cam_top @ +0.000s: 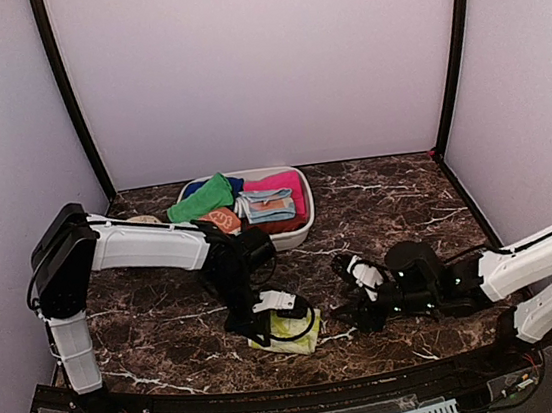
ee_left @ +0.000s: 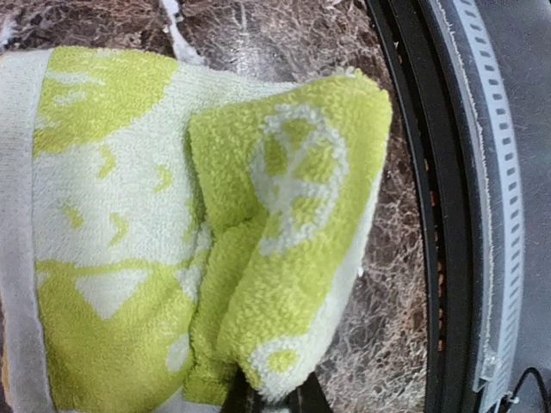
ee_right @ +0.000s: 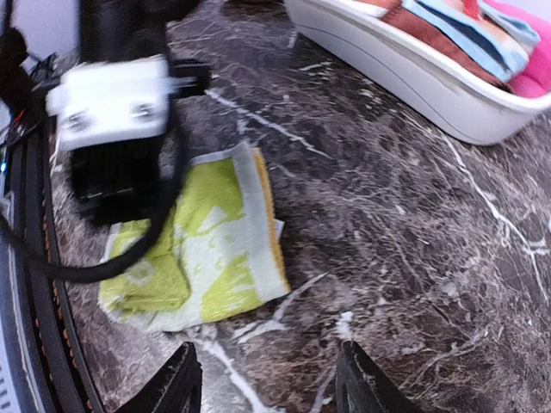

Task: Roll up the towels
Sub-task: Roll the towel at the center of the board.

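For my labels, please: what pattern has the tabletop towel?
Towel: cream with yellow-green shapes; left wrist view.

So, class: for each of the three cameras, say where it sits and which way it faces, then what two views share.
Top external: above and behind the bases, looking down on the table; both arms show.
Left wrist: on the left gripper, facing down at the printed towel; fingertips at bottom edge.
Right wrist: on the right gripper, facing leftward over the table; open fingers below.
Shared: both wrist views show the printed towel.
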Robot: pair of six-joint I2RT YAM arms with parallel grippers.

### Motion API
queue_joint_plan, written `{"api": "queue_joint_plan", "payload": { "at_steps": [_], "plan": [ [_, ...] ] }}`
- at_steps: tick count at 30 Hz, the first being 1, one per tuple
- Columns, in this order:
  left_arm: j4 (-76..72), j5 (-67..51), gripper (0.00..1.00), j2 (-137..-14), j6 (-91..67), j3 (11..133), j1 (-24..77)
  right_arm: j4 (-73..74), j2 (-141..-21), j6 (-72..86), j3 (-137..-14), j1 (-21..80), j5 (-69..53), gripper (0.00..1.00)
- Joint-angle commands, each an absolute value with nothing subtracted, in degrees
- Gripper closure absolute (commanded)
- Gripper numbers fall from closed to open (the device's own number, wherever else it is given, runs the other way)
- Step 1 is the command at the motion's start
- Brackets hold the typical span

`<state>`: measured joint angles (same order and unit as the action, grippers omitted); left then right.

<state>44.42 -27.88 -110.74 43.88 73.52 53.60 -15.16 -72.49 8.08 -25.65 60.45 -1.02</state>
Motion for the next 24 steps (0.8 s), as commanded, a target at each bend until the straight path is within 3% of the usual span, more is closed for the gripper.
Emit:
{"api": "queue_joint_plan", "payload": {
  "at_steps": [1,10,24],
  "plan": [
    [59.2,-33.4,1.00,-118.7,42.2,77.4,53.9,-15.2,-69.7,-1.6,-23.8,71.9,15.4,0.48],
    [65.6,-36.1,1.00,-129.9,41.6,88.1,51.7,-9.9,-85.1,-19.3,-35.2,91.3,33.7,0.49],
    [66.8,-36.2,1.00,-132.4,41.2,91.1,51.1,-24.8,-104.8,-39.0,-42.0,91.3,41.2,0.51]
  ]
}}
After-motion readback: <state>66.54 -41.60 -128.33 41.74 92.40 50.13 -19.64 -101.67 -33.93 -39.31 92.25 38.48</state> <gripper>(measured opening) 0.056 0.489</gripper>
